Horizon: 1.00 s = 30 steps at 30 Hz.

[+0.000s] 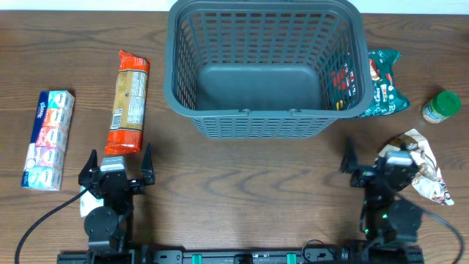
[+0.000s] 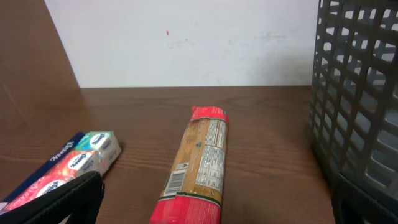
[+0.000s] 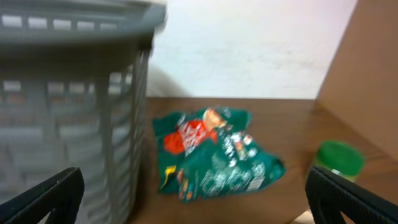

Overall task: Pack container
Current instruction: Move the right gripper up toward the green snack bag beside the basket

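Note:
The dark grey lattice container (image 1: 187, 95) stands at the back middle of the table, with nothing inside it. It also shows at the right of the left wrist view (image 2: 360, 93) and at the left of the right wrist view (image 3: 68, 106). A long red and tan packet (image 1: 127, 101) lies left of it, seen too in the left wrist view (image 2: 199, 168). A green snack bag (image 1: 384, 82) lies against its right wall, and shows in the right wrist view (image 3: 211, 155). My left gripper (image 1: 117, 167) is open and empty in front of the long packet. My right gripper (image 1: 381, 166) is open and empty.
A blue and white tissue pack (image 1: 47, 138) lies at the far left, also in the left wrist view (image 2: 68, 163). A green-lidded jar (image 1: 441, 106) stands at the far right, also in the right wrist view (image 3: 339, 158). A crumpled white and brown packet (image 1: 427, 165) lies by the right gripper.

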Each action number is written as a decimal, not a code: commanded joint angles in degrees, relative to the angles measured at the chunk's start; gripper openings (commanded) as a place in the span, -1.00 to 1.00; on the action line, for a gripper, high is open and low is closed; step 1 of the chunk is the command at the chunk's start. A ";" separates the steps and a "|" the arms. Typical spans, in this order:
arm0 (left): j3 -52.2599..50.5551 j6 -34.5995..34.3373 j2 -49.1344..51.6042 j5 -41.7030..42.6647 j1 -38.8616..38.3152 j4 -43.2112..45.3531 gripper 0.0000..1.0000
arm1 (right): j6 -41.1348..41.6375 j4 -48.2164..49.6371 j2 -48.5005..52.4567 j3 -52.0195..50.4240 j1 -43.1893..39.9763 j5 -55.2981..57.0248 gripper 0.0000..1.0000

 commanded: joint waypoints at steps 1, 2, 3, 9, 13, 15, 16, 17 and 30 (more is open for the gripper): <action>-0.76 -0.74 -0.39 -0.07 -0.24 0.24 0.97 | 0.81 -0.76 9.75 10.69 0.26 4.92 0.98; -0.76 -0.74 -0.39 -0.07 -0.24 0.24 0.97 | 0.15 -1.88 13.07 14.21 0.13 5.27 0.98; -0.76 -0.74 -0.39 -0.07 -0.24 0.24 0.97 | -0.55 -3.52 16.72 18.25 -0.15 5.35 0.99; -0.76 -0.74 -0.39 -0.04 -0.24 0.24 0.97 | -2.34 -18.45 36.76 43.91 -3.74 4.28 0.99; -0.76 -0.74 -0.39 -0.07 -0.24 0.24 0.97 | -2.32 -30.45 48.68 61.66 -7.19 0.35 0.99; -0.76 -0.74 -0.39 -0.07 -0.24 0.24 0.97 | -2.32 -35.63 53.07 68.76 -8.81 -0.87 0.98; -0.76 -0.74 -0.39 -0.07 -0.24 0.24 0.97 | -2.34 -38.32 55.36 72.50 -9.77 -1.20 0.99; -0.76 -0.74 -0.39 -0.07 -0.24 0.24 0.97 | -2.29 -40.44 57.27 75.54 -10.69 -1.53 0.98; -0.76 -0.74 -0.39 -0.07 -0.24 0.24 0.97 | -2.12 -57.20 73.61 90.07 -23.45 -10.49 0.98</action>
